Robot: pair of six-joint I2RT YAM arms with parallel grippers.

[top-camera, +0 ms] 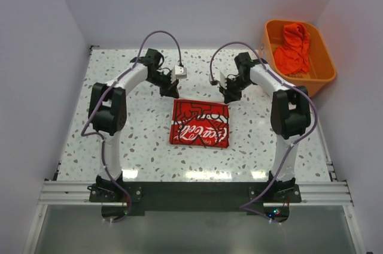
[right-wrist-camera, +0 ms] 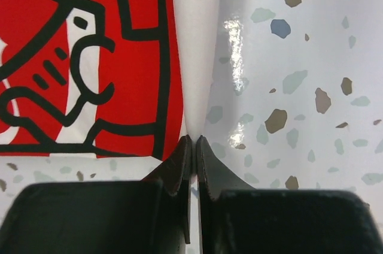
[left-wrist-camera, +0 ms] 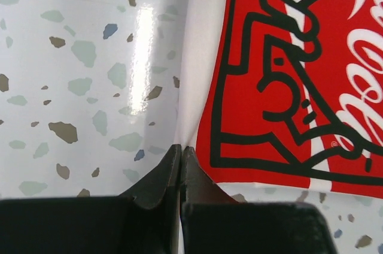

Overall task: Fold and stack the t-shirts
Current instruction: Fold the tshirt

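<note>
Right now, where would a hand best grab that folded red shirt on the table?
The folded t-shirt is limp, so the best grab is its two far corners at once, as I hold it now; a single grip would likely let it unfold.

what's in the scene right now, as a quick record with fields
shirt: folded, red print up, at mid table
left gripper: shut, tips at the shirt's far left corner, by its white edge
right gripper: shut, tips at the shirt's far right corner
cloth pinched: yes, by both
tub: orange, at the far right, orange cloth inside
folded shirts in view: one
</note>
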